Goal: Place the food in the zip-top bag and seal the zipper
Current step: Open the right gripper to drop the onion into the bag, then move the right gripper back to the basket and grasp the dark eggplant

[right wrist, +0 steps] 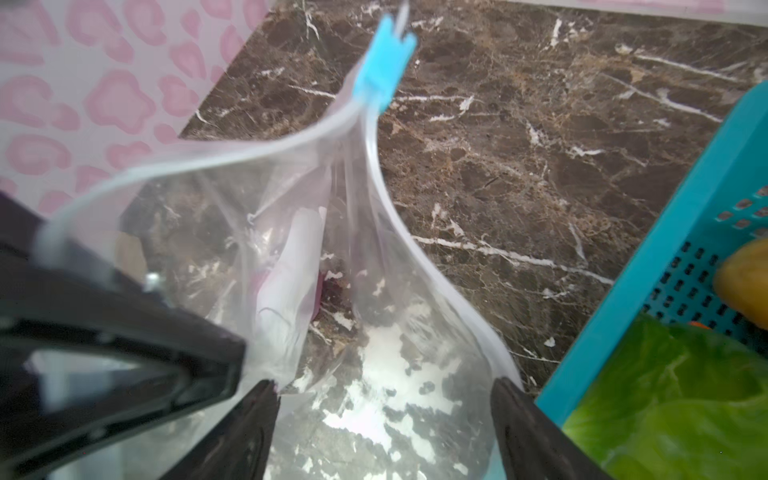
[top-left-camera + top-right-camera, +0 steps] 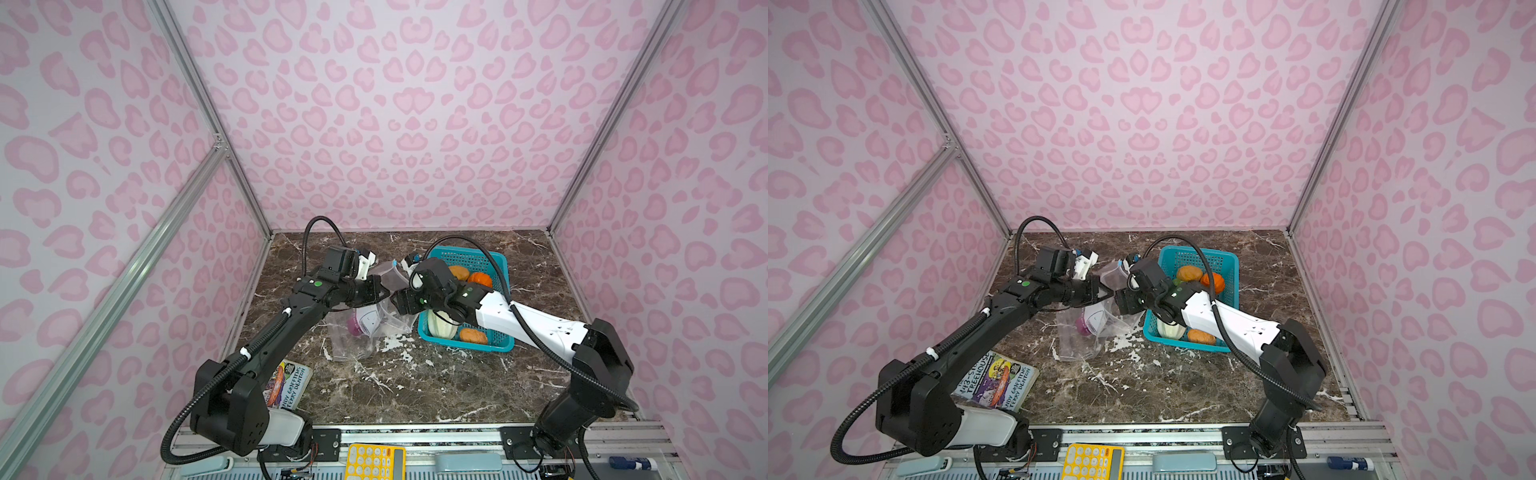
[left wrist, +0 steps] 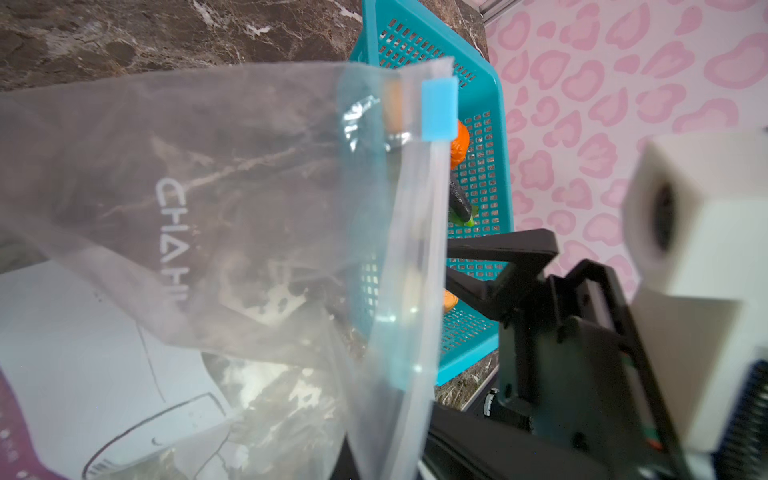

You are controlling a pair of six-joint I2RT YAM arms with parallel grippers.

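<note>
L gripper (image 1: 232,365) pinches clear crinkly zip-top bag (image 1: 257,208) rim; R gripper (image 1: 386,415) jaws apart.

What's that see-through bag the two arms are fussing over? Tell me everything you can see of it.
The zip-top bag is clear, crinkly plastic with a white label and a blue slider tab at one end of its zipper. Its mouth gapes, lifted; its bottom rests on the marble table. The label has a purple edge. The left gripper pinches its rim; the right gripper stands open at the mouth.
</note>
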